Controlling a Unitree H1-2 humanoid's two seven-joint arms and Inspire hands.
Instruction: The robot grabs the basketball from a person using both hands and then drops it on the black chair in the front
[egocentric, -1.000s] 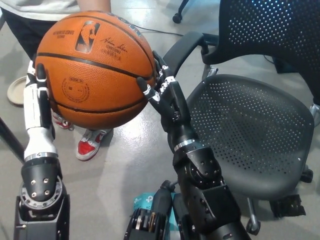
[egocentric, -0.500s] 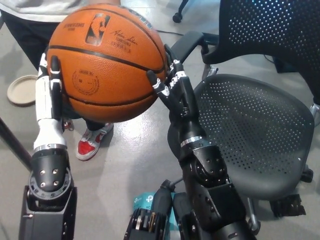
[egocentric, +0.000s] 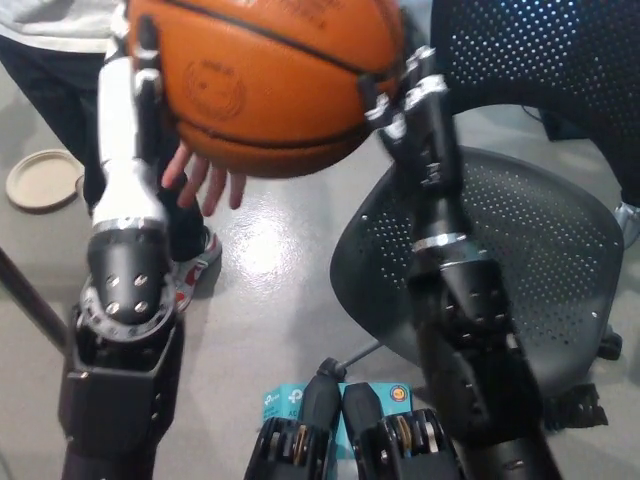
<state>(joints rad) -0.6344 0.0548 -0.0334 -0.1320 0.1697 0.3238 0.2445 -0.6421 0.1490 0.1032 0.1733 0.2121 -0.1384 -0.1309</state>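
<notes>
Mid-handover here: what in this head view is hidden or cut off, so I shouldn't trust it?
- Basketball: its top is cut by the upper edge.
- Person's hand: only fingers show below the ball; contact unclear.
- Left hand, right hand: palms hidden against the ball.
- Black chair: seat partly behind the right arm, backrest cut off.

Single view only, from the robot's head, facing steeply down and forward. Close in: forearms fill the lower frame, the basketball (egocentric: 270, 80) is cropped by the top edge. Grey floor (egocentric: 270, 290) and black chair (egocentric: 540, 260) lie beyond (no second view shares them).
</notes>
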